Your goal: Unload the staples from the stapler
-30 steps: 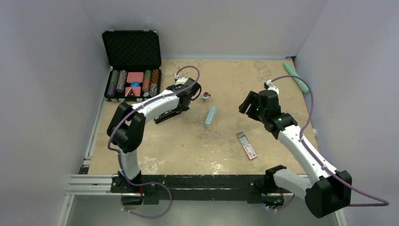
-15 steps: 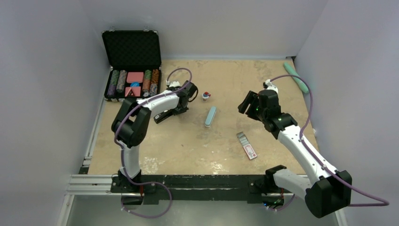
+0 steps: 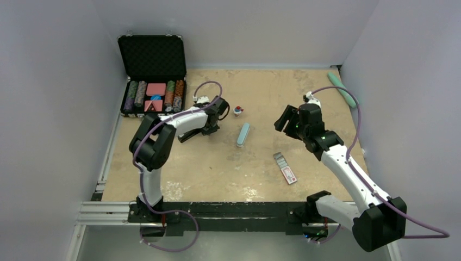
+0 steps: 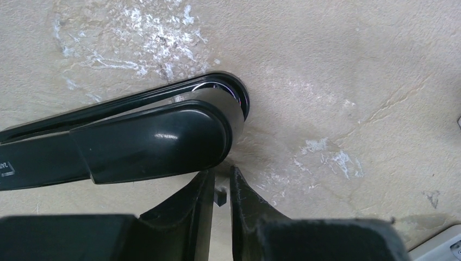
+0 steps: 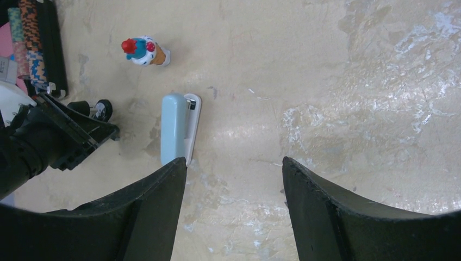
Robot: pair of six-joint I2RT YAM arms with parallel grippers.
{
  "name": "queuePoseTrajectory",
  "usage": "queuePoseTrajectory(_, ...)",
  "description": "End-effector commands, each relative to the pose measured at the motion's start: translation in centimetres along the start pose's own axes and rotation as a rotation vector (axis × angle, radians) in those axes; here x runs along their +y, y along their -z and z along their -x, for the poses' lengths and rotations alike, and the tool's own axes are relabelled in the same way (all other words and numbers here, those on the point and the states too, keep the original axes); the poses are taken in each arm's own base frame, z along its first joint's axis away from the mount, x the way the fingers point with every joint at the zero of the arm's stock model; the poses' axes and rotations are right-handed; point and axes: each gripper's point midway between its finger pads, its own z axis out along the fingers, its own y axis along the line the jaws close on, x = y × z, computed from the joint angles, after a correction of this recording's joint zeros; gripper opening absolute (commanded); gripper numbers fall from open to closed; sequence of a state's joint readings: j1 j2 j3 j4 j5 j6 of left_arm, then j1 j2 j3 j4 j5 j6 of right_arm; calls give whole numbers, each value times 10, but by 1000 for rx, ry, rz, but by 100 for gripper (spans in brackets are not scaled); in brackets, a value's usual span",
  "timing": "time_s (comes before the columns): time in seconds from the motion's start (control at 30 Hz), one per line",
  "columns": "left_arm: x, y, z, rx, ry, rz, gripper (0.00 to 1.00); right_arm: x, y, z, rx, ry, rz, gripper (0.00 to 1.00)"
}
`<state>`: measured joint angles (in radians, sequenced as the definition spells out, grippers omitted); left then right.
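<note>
The black stapler (image 3: 190, 134) lies on the table left of centre. In the left wrist view it (image 4: 152, 141) lies sideways, slightly open, with silvery metal showing inside its rounded end. My left gripper (image 3: 210, 125) is down at that rounded end, its fingers (image 4: 198, 206) almost together with only a thin gap, the tips (image 4: 220, 175) at the stapler's edge and holding nothing. My right gripper (image 3: 285, 119) hovers open and empty right of centre (image 5: 234, 166). I see no loose strip of staples.
A pale blue-grey bar (image 3: 243, 134) lies mid-table (image 5: 174, 128), with a small toy figure (image 3: 238, 111) behind it. A red-and-white packet (image 3: 289, 175) with a grey end piece lies right of centre. An open case of chips (image 3: 153, 97) stands back left, and a teal object (image 3: 342, 88) back right.
My left arm has swung its wrist down and slightly left, bringing the gripper to the stapler's end. The right arm has not moved.
</note>
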<state>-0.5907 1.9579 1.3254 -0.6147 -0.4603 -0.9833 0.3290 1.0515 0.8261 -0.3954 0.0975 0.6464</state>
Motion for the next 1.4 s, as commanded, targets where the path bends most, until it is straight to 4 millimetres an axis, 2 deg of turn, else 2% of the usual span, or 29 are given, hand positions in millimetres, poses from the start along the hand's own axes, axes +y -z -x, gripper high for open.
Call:
queuePoseTrajectory(0.0,-5,14,9,-51,7,-15,21,15,10,15,-49,7,65,69)
queuePoseTrajectory(0.33,13,23,6,-72,85,29,42,16,10,11,-39,7,83,68)
queuePoseTrajectory(0.47,14,26,5,-71,103,18,41,16,10,10,-39,9,84,68)
queuePoseTrajectory(0.7,2,18,-6,-26,99,-11,37,18,11,11,-40,9,94,68)
queuePoseTrajectory(0.8,0,17,-8,-19,105,-24,35,17,11,10,-40,9,91,68)
queuePoseTrajectory(0.9,-1,17,-7,-24,99,-22,27,17,11,10,-39,9,91,68)
queuePoseTrajectory(1.1,-3,14,-10,-13,83,-18,23,17,11,11,-42,8,92,68)
queuePoseTrajectory(1.37,-3,11,-9,-18,67,-12,26,18,11,10,-38,10,96,68)
